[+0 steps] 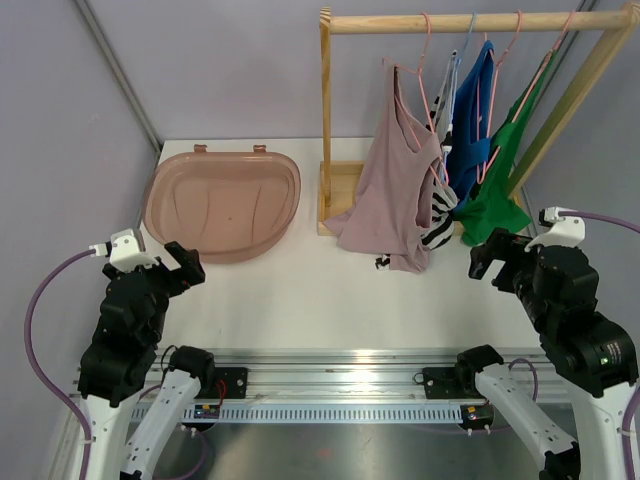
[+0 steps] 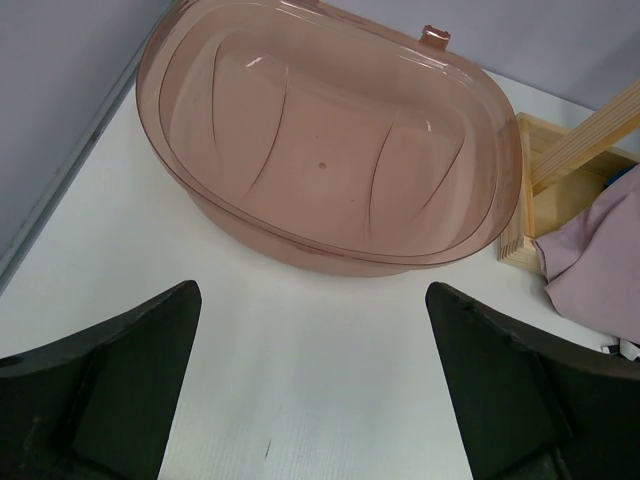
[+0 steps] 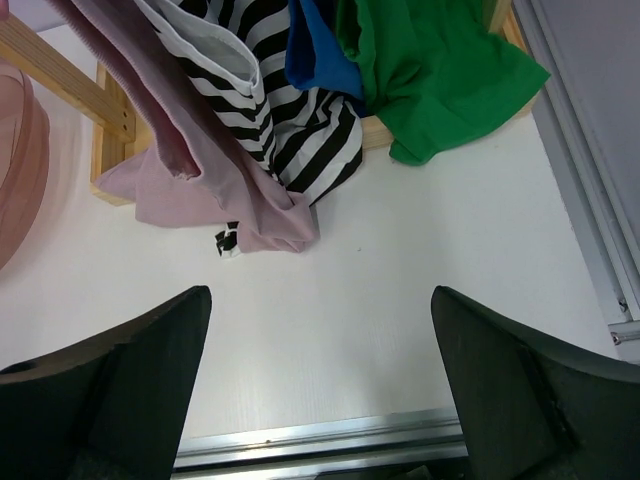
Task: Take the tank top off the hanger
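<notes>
The left pincer (image 1: 183, 262) stands wide over the smooth white worktop (image 1: 320, 300), holding and touching nothing; the right pincer (image 1: 492, 256) gapes just as wide, also empty; the mauve tank top (image 1: 385, 190), soft and limp, hangs on a thin pink hanger (image 1: 419, 85) from the round wooden rail (image 1: 400, 22), its hem crumpled on the worktop; a glossy, translucent oval basin (image 1: 222, 205) sits to the left.

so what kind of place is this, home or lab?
Probably a robot lab test cell, not a home: arm bases sit on a metal rail, plain grey wall panels close it in, and a small wooden clothes rack stands as a prop.
</notes>
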Robot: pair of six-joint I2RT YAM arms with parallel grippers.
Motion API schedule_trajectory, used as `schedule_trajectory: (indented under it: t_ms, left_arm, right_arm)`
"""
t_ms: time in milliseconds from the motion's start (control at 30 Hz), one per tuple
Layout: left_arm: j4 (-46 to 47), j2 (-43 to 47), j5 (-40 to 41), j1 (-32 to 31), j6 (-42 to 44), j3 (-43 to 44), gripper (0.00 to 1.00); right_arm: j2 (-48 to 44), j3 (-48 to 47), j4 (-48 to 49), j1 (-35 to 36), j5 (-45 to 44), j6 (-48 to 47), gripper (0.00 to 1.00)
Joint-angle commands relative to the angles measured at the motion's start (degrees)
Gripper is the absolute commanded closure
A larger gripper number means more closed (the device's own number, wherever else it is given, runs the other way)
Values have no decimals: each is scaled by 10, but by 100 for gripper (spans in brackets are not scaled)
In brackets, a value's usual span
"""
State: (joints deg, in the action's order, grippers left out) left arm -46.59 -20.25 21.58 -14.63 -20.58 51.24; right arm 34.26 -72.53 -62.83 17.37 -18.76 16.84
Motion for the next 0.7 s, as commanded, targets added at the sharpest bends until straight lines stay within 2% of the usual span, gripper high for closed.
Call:
schedule_trajectory:
  t_ms: [0,133,233,367,433,467,500,667]
  left_arm:
    - [28,0,14,-2,-6,1,1]
    - [30,-1,14,-2,-7,1,1]
    - [31,-1,13,-2,-7,1,1]
    - [33,-8,0,-2,-5,-2,1]
    - [34,-13,-3,-2,-4,-3,1]
    - [37,-14,-8,-2,-4,-4,1]
    - [38,-15,-13,-2,-3,-4,1]
    - [41,-29,-28,-2,-1,-6,1]
  right_arm:
    - [-3,-15,45,5,41,-22,1]
    - [-12,-11,108,5,97,-23,0]
    - [25,-48,130,4,120,-30,1]
    - [129,-127,145,5,147,-42,1]
    - [170,-187,144,4,166,-48,4]
    - [207,-207,148,4,169,-50,12]
    - [223,-224,157,5,171,-58,16]
    - [343,-338,176,5,185,-82,24]
